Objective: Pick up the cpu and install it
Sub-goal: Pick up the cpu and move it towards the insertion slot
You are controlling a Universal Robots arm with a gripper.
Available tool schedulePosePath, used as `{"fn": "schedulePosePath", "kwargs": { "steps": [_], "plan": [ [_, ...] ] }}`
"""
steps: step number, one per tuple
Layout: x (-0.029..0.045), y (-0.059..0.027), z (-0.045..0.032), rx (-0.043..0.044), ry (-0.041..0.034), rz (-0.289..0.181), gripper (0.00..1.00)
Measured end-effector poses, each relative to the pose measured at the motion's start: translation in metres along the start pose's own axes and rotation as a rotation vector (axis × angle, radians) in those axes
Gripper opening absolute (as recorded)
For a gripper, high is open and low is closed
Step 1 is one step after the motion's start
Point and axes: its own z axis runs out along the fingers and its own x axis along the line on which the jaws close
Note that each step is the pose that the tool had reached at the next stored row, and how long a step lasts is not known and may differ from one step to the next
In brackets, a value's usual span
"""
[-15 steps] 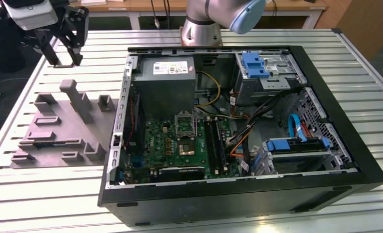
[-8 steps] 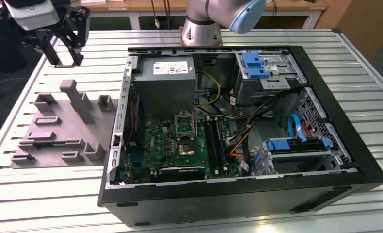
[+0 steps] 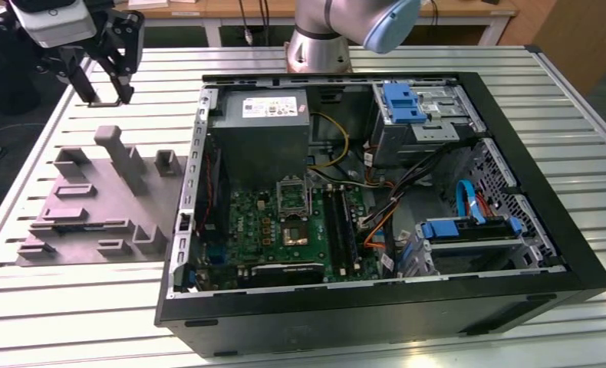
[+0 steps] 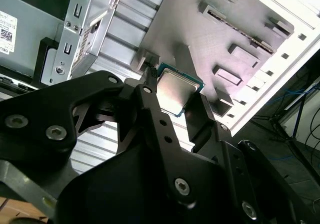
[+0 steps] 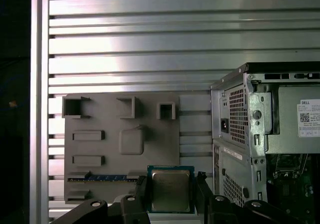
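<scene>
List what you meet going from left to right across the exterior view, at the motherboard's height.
Grey fixture plate → motherboard inside the computer case → drive cage with the blue clip. The gripper, shut on the cpu, overlaps the plate sideways, so it is left out.

Black pincer (image 4: 176,95), silver screws (image 4: 181,185), grey-blue arm (image 3: 329,34)

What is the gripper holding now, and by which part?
The gripper holds the cpu, pinched by two opposite side edges, with its metallic top uncovered.
</scene>
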Motion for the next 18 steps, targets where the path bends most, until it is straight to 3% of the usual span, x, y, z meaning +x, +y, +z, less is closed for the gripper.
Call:
{"fn": "schedulePosePath", "kwargs": {
  "steps": [18],
  "plan": [
    [-0.0069, 0.0003, -0.0001, 0.0001, 0.0000, 0.000, 0.47]
  ]
}}
